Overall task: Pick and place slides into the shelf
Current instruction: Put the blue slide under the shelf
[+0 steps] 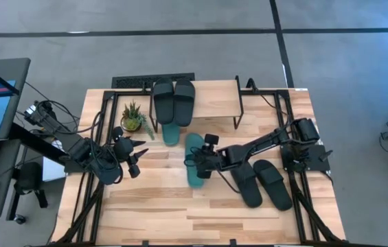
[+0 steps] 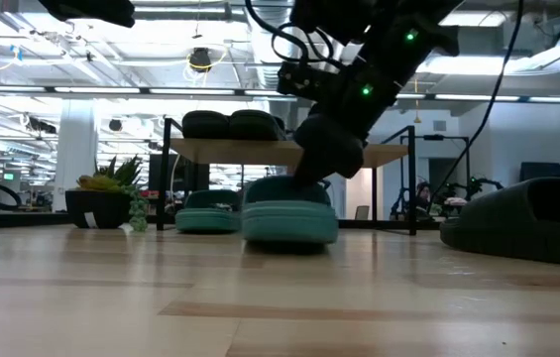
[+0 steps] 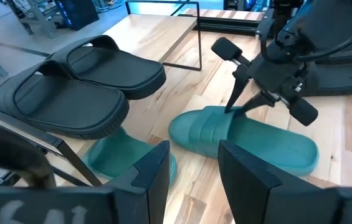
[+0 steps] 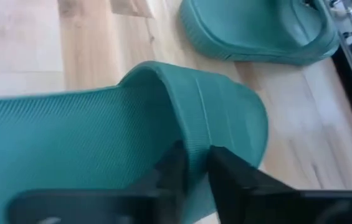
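two black slides (image 1: 174, 101) already sit on the shelf (image 1: 214, 96). my right gripper (image 1: 198, 167) pinches the strap of a teal slide (image 1: 195, 159) lying on the tabletop (image 1: 180, 213), ready to lift. my left gripper (image 1: 137, 152) waits open nearby.

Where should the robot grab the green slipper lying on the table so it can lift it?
Probably by the wide strap of the teal slide. It arches above the flat sole, leaving a gap for one finger underneath. Come from above on the open side; the right gripper is already pinching the strap there.
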Controlling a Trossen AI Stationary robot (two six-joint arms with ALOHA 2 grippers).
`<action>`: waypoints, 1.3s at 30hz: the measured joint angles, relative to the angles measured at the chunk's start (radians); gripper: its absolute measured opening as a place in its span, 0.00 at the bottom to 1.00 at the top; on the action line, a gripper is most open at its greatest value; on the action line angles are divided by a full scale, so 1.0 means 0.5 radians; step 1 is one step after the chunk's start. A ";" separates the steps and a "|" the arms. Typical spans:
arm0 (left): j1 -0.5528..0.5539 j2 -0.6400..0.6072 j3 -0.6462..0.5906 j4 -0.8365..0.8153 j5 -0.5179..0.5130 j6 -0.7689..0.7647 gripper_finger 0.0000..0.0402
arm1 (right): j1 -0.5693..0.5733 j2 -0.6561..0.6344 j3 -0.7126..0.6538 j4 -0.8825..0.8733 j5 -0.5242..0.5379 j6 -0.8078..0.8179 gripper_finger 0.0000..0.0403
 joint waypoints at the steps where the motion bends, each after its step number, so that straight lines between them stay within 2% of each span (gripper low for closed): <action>1: 0.000 0.000 0.000 0.000 -0.004 0.001 0.31 | -0.007 -0.001 0.000 0.015 0.000 -0.021 0.07; 3: 0.000 0.000 0.000 -0.001 -0.014 0.002 0.31 | -0.019 -0.002 0.000 0.042 0.005 -0.039 0.03; 7: 0.000 0.000 0.000 -0.008 -0.031 0.002 0.31 | -0.053 -0.002 0.000 0.072 0.005 -0.015 0.05; 19: 0.000 0.000 0.000 -0.008 -0.037 0.002 0.31 | -0.203 -0.004 0.000 0.181 0.012 -0.047 0.01; 39: 0.000 0.000 0.000 -0.016 -0.050 0.006 0.31 | -0.449 -0.005 0.000 0.306 -0.056 -0.238 0.01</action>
